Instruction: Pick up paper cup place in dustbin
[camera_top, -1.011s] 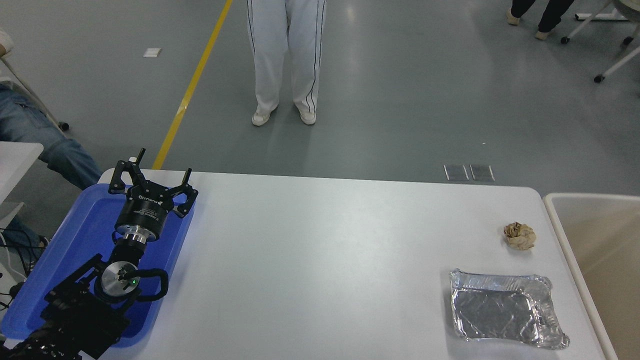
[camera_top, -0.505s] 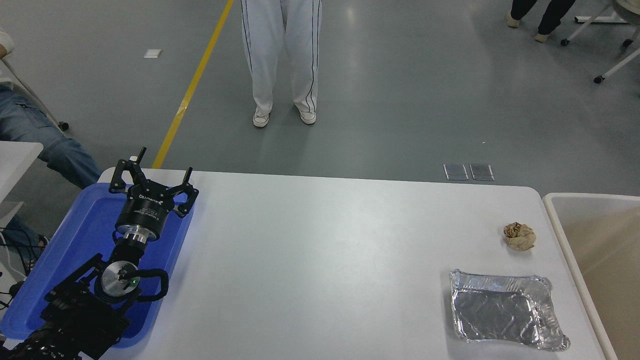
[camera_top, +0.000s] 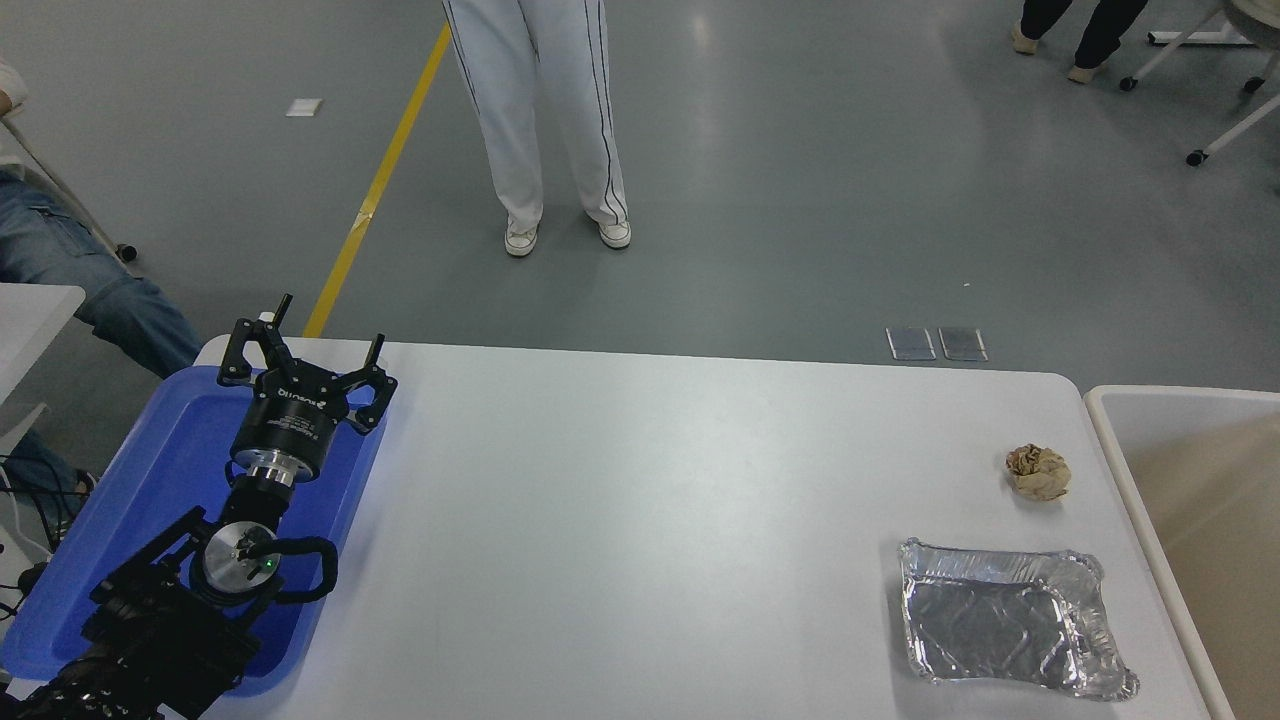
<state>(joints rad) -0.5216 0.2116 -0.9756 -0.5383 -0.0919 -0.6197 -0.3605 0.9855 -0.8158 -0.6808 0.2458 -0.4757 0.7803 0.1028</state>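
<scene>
One gripper is in view: the left gripper (camera_top: 322, 338), parked at the lower left above the blue tray (camera_top: 150, 480), with its fingers (camera_top: 283, 306) spread apart and nothing between them. The right gripper does not appear. No paper cup can be seen on the white table (camera_top: 640, 520) or elsewhere, so its position relative to the gripper cannot be stated. The dustbin (camera_top: 1120, 440), beige with a pale rim, stands against the table's right edge, well apart from the left gripper across the full table width. Near that edge lies a crumpled brown paper ball (camera_top: 1038, 472), and nearer the camera a crinkled silver foil tray (camera_top: 1010, 620), apart from the ball. Beyond the far table edge a person in white trousers (camera_top: 545, 110) stands on the grey floor. Compared with a second earlier, the arm and table items are unchanged; the person's legs have shifted slightly leftward.
</scene>
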